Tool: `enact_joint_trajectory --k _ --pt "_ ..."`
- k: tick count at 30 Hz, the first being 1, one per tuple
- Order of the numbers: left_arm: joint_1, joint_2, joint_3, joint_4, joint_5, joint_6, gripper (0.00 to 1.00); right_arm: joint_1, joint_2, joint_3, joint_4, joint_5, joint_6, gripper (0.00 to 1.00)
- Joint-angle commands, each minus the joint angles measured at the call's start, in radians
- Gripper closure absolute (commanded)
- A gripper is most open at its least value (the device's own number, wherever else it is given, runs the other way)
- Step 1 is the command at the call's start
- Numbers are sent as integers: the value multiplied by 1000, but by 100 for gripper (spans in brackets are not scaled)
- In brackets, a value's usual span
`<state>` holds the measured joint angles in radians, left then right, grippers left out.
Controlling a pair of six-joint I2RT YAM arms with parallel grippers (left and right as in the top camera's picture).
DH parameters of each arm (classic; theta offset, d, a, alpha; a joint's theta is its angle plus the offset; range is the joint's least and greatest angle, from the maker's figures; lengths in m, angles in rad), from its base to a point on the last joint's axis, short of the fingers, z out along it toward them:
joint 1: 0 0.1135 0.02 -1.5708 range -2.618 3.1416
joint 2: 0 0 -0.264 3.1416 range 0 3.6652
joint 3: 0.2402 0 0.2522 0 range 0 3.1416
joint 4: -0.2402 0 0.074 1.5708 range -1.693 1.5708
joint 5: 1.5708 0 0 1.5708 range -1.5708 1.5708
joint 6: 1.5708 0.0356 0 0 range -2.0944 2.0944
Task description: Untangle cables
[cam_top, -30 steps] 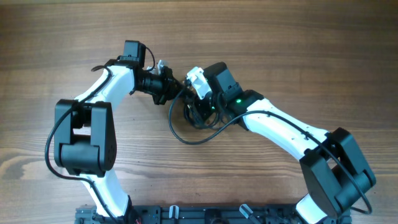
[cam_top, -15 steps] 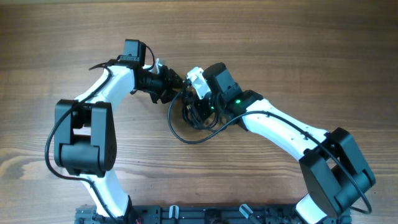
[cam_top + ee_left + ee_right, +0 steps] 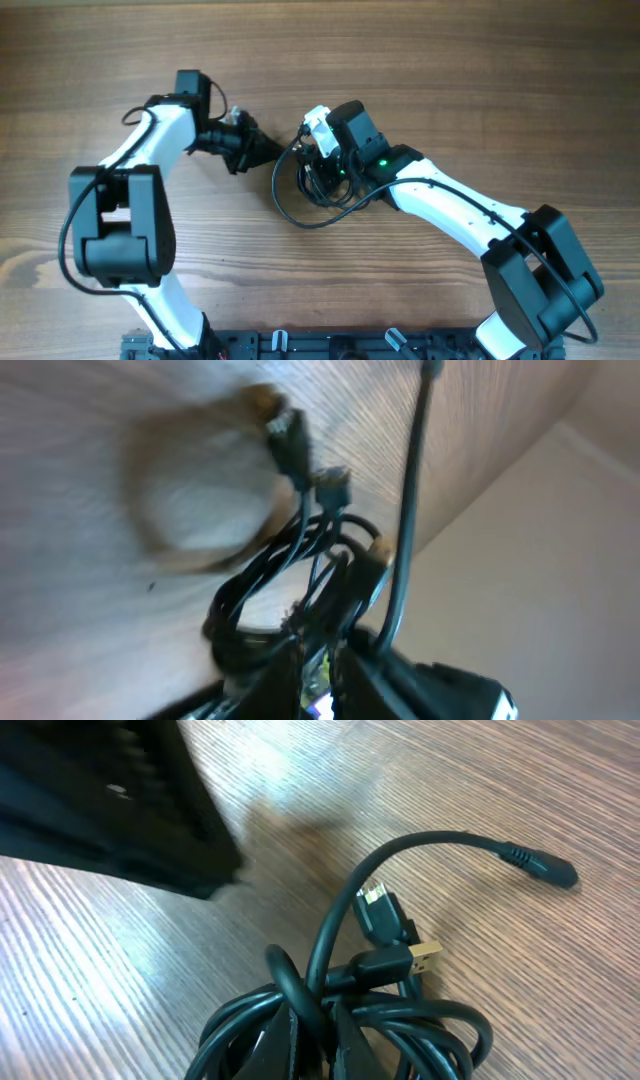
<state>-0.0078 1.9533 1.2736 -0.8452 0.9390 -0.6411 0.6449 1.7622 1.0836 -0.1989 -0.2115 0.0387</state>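
Looking through the right wrist view, we see the cables (image 3: 420, 1017) bunched into a dark knot at 6 o'clock, where the strands gather between the fingers of the right gripper (image 3: 312, 1045). Its jaws are clenched on the cables. A gold-tipped plug (image 3: 424, 952) juts from the knot toward 3 o'clock. One cord arcs up and ends in a barrel plug (image 3: 545, 870) in the air above the wood at 2 o'clock.

From overhead, the coil sits at the middle of the wooden table (image 3: 480, 70), under the right wrist, whose arm runs off toward 4 o'clock. The right arm's own cable swings out past the coil toward 7 o'clock.

The left gripper (image 3: 266, 152) lies at 10 o'clock of the coil, near it and pointing at it. That same cable curves past its tip, and we cannot tell whether they touch. The left wrist view is blurred. It shows the coil low in the middle, small plugs at 12 o'clock and one cord running up to 1 o'clock. We see its own fingertips there at the bottom middle, and those jaws are nearly shut.
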Motion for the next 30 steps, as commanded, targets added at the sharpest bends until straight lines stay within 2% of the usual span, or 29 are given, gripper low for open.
enact_joint_trajectory --k 1,5,8,13,17,19,30 --pt "4 -46 4 -38 22 5 82 -1 19 15 5 32 17 96" --pt "-12 -46 4 -42 22 -4 72 -1 19 15 12 2 13 96" --pt "-31 -46 4 -32 21 -64 68 -1 19 15 26 -39 14 96" --pt "-84 -46 4 32 10 -199 66 -1 19 15 37 -41 14 96" --pt "-120 -46 4 79 9 -274 67 -1 19 15 36 -41 13 96" --pt "-133 -46 4 91 -7 -296 69 -1 19 15 37 -41 13 96" --pt "-141 -46 4 123 -82 -310 95 -1 19 15 31 -58 -26 96"
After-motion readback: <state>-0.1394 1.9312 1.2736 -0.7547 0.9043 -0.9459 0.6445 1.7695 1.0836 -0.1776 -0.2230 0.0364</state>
